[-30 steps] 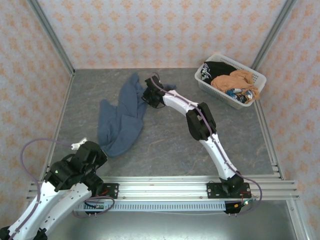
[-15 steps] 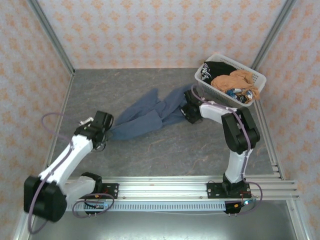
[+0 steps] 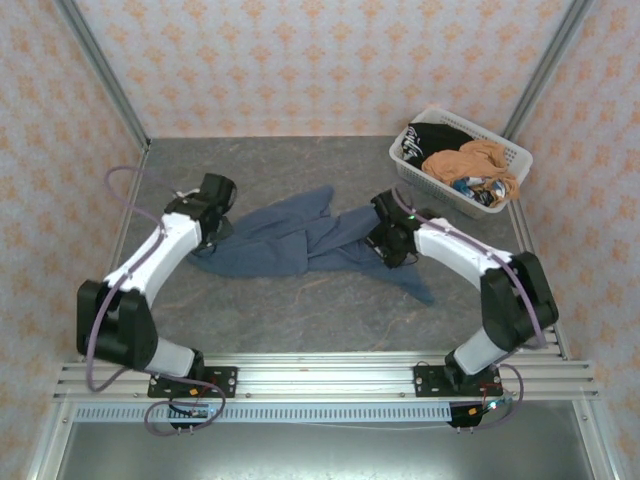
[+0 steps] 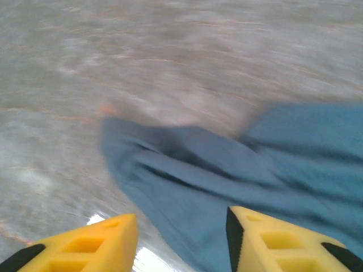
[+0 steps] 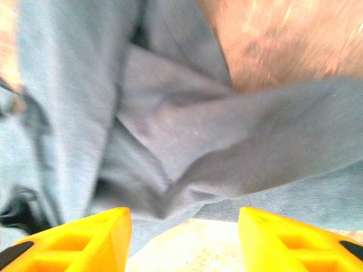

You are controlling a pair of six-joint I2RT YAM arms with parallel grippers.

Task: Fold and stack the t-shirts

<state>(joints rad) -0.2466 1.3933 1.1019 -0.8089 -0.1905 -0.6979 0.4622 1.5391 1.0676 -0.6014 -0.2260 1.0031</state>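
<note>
Overhead, the slate-blue t-shirt (image 3: 290, 240) lies bunched mid-frame on the counter (image 3: 300, 310) between left end effector (image 3: 212, 222) and right end effector (image 3: 388, 245). Left wrist: fingers (image 4: 266, 243) parted, empty, shirt lower right. Right wrist: fingers (image 5: 74, 238) parted, empty, shirt across most of the view.

The grey, marbled surface (image 3: 300, 300) ahead of me carries two things. A slate-blue t-shirt (image 3: 285, 240) lies crumpled across its middle, stretched from my left to my right in loose ridges and folds, with one narrow tail trailing toward my near right. From my left wrist I see its left end bunched and resting on the bare grey top. A white lattice basket (image 3: 418, 178) stands at the far right corner, apart from the shirt, set at an angle to the surface's edges.
</note>
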